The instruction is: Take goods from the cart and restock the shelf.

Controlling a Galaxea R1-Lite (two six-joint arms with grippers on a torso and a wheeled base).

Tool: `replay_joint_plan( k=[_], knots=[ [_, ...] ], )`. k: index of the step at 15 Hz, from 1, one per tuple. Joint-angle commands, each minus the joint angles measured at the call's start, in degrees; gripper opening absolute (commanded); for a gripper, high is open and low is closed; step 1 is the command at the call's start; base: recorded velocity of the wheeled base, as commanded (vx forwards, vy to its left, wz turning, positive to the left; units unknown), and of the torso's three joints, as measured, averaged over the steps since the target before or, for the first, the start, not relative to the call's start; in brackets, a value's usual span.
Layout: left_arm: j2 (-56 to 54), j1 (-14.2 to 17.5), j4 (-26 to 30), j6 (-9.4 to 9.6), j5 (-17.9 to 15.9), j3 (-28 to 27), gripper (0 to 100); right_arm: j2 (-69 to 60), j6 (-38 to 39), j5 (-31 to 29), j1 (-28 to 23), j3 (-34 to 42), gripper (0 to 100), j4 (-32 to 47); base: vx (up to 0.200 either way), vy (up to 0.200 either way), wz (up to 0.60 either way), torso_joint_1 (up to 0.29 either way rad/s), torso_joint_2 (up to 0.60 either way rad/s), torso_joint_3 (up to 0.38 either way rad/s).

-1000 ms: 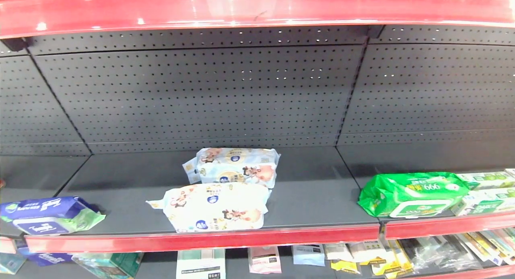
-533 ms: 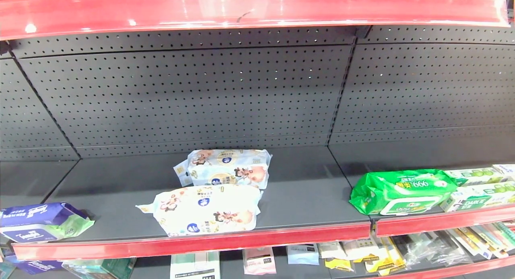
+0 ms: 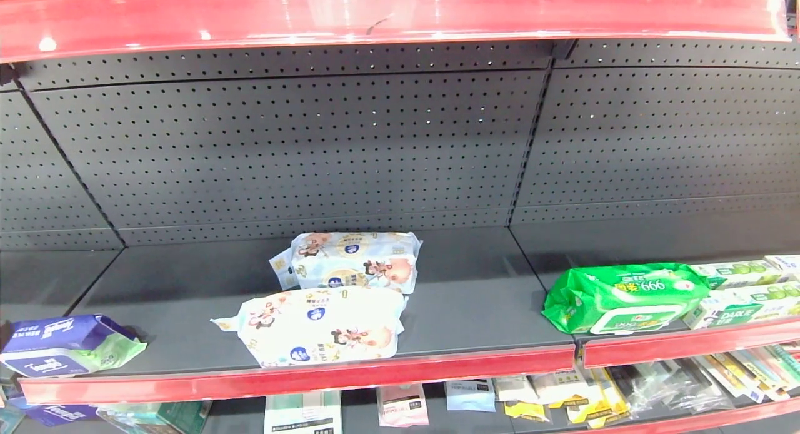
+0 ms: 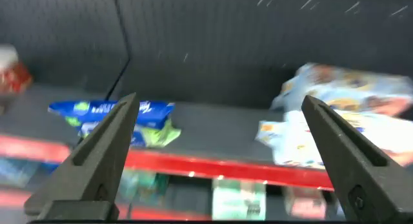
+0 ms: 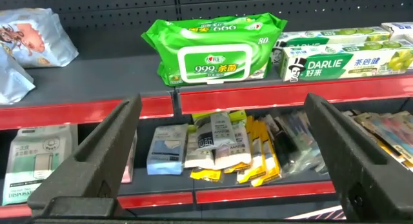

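Two cartoon packs (image 3: 322, 324) on shelf (image 3: 487, 309) | green pack (image 3: 625, 296) right — blue pack (image 3: 62, 346) left | left tool (image 4: 219, 100), right tool (image 5: 224, 98) — wide open, empty

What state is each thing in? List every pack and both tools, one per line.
front cartoon pack: lying flat at the shelf edge.
rear cartoon pack: lying flat behind it.
green pack: lying flat, flip lid shut.
blue pack: lying flat, far left.
left tool: open, empty.
right tool: open, empty.

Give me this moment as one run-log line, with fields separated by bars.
left pincer: open, empty | right pincer: open, empty | shelf: front white pack, rear white pack, green pack, blue pack
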Motion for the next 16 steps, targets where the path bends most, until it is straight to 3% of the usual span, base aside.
replay_joint_plan(
  k=[1,5,6,7,8,9,10,16],
  knots=[
    [30.88,-0.04,0.11,0.51,3.77,-9.64,100,0.07,0.06,0.0,0.01,0.0,100,0.0,0.0,0.0,0.0,0.0,0.0,0.0],
    [41.33,-2.41,0.28,0.69,2.1,-9.03,100,0.07,-0.03,0.0,0.01,0.0,100,0.0,0.0,0.0,0.0,0.0,0.0,0.0],
    [43.97,-3.11,0.2,2.18,2.1,-9.29,100,0.07,-0.03,0.0,0.01,0.0,100,0.0,0.0,0.0,0.0,0.0,0.0,0.0],
    [44.24,-3.2,0.2,2.53,2.1,-9.29,100,0.07,0.06,0.0,0.01,0.0,100,0.0,0.0,0.0,0.0,0.0,0.0,0.0],
    [46.26,-3.9,0.2,6.31,0.96,-9.47,100,0.07,-0.03,0.0,0.01,0.0,100,0.0,0.0,0.0,0.0,0.0,0.0,0.0],
    [47.22,-3.99,0.28,8.77,-1.24,-8.68,100,0.07,-0.03,0.0,0.01,0.0,100,0.0,0.0,0.0,0.0,0.0,0.0,0.0],
    [48.28,-3.99,0.28,9.65,-2.29,-8.24,100,0.07,-0.03,0.0,0.01,0.0,100,0.0,0.0,0.0,0.0,0.0,0.0,0.0],
    [57.07,-10.05,-0.07,9.74,-3.53,-10.87,100,0.07,-0.03,0.0,0.01,0.0,100,0.0,0.0,0.0,0.0,0.0,0.0,0.0]
  ],
)
